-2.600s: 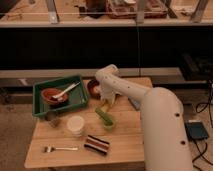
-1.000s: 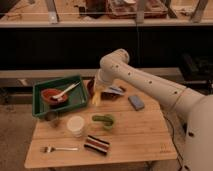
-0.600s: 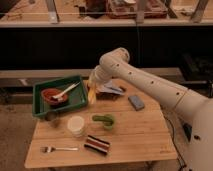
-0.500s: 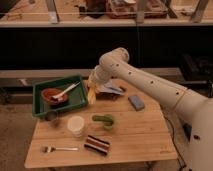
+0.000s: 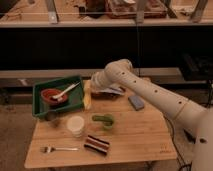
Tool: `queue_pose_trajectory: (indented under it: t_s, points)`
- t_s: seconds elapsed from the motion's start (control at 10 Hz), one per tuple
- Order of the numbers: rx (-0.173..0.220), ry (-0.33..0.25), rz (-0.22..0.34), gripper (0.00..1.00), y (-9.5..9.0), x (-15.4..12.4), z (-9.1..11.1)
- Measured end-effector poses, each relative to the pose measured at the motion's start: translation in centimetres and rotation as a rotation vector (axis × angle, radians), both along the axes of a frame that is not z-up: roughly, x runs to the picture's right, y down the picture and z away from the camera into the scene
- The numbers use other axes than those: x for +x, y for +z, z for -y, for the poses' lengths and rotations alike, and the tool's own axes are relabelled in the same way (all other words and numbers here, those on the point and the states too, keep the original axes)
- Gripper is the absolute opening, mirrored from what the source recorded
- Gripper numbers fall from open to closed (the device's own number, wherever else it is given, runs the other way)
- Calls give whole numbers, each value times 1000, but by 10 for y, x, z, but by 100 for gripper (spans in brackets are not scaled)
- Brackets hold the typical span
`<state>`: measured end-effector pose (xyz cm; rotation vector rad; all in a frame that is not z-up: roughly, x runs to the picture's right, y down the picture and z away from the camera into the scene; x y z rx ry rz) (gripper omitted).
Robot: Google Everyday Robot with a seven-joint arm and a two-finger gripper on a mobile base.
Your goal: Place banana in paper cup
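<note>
Jaws clamped shut on the small pale-yellow curved banana [image 5: 88,96], well short of the cup.

At the left end of the white arm, the gripper [image 5: 93,86] sits just right of the green plastic tray [image 5: 74,102]. The banana hangs roughly upright beneath it, along the tray's right rim and over the light wooden counter [image 5: 140,135]. Whether its lower tip touches the wood cannot be told. The short white paper cup [image 5: 76,125] stands upright nearer the front, below and slightly left of the banana, apart from it. Just right of the cup is a small green bowl [image 5: 104,121] with a green utensil in it. Inside the tray lie a red bowl [image 5: 51,95] and a white spoon [image 5: 66,91]. A metal fork [image 5: 59,148] lies near the front left edge, a dark striped packet [image 5: 96,144] lies to its right, and a grey-blue block [image 5: 135,102] rests by the arm.
</note>
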<state>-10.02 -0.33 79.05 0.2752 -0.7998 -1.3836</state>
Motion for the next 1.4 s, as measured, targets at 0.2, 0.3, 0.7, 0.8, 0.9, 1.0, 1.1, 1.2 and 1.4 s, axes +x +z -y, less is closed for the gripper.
queue_pose_trajectory:
  t_s: [0.2,0.3,0.7,0.8,0.9,1.0,1.1,1.2,1.4]
  points:
    - [30,7,162,0,-8,-26,-9]
    - [63,4,236,0,-15,-28,-6]
    - [92,-34,418,0,-41,-40,-15]
    - [118,-64,441,0,-48,-44,-21]
    - [143,-92,448,0,-52,-49,-27]
    - [173,-112,455,0,-55,-56,-34]
    - [211,-120,455,0,-58,-58,-38]
    - [248,-130,453,0,-61,-61,-43]
    - [277,-144,460,0,-62,-68,-49]
